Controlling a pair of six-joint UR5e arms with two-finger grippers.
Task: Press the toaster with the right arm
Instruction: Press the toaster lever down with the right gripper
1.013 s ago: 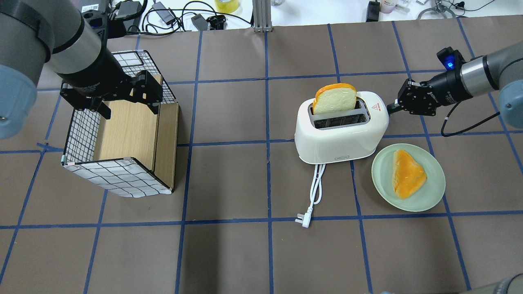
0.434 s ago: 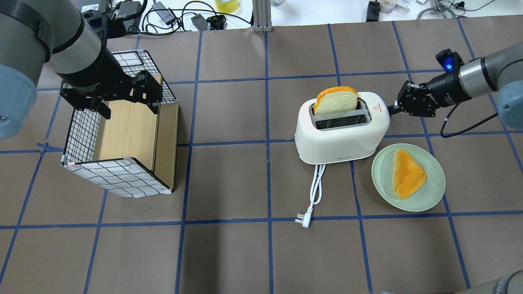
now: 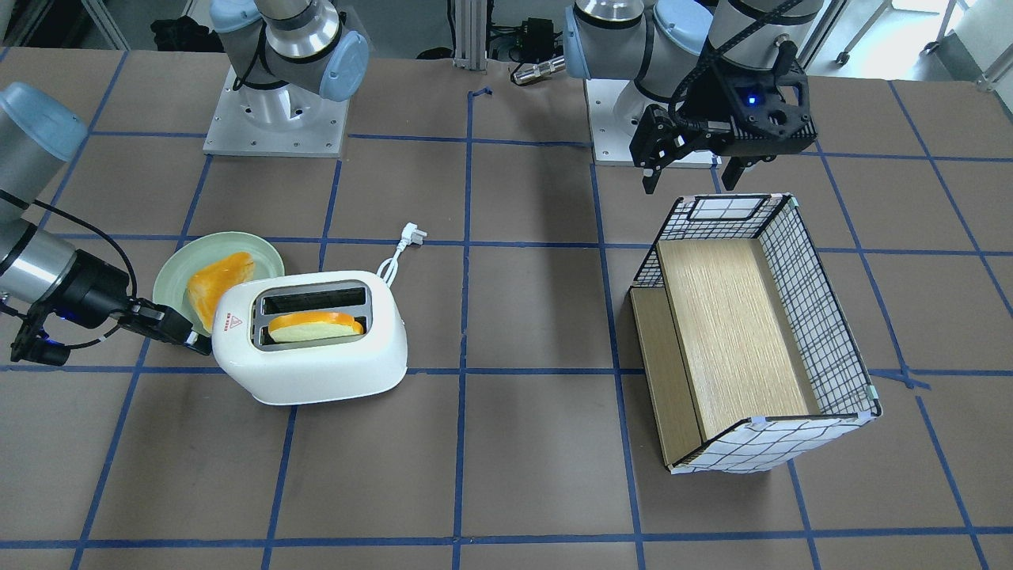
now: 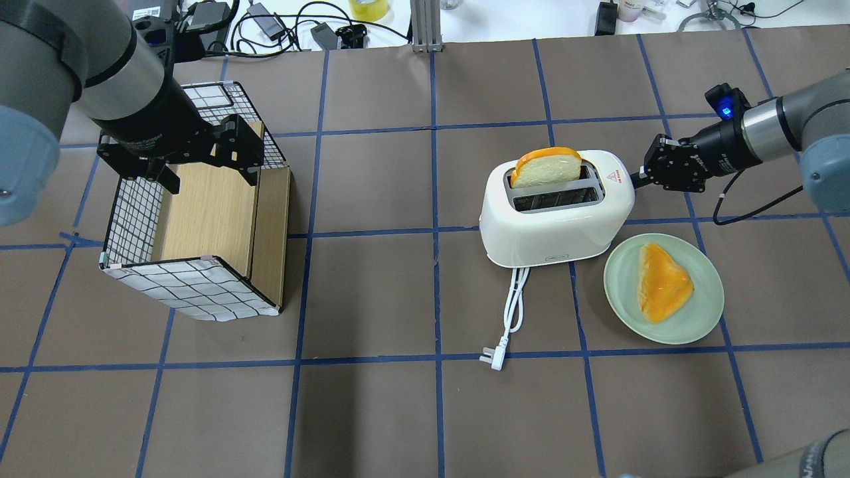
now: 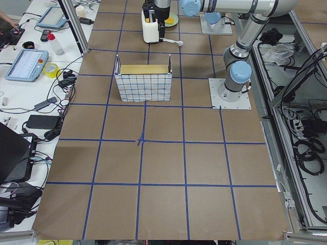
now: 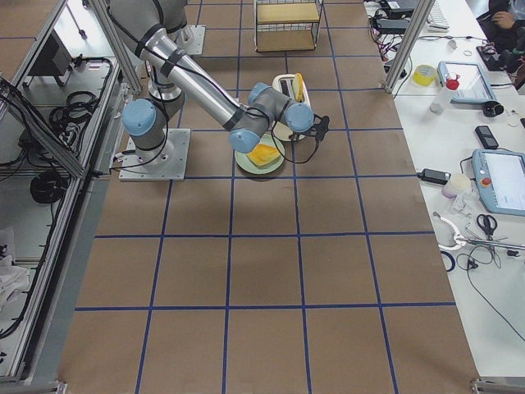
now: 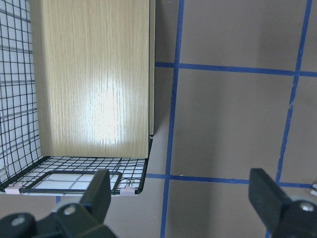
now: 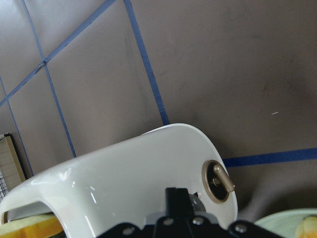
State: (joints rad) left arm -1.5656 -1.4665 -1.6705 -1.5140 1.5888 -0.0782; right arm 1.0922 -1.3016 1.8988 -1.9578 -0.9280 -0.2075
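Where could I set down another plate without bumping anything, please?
The bare squares between the toaster and the wire basket are free, as is the row on the robot's side of the plug. It is crowded by the toaster's end: the right gripper, the green plate and the cord.

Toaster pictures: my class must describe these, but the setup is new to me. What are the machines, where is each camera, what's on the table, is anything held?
Two robot arms stand at a brown table. Two pictures look down on it, one from behind the robot, one facing it; two look along it from its ends; two come from wrist cameras. The right hand, shut, meets the end of a white toaster with a bread slice in one slot. The left hand, open, hangs over a wire-and-wood box. A green plate beside the toaster carries a second slice. Nothing is held.
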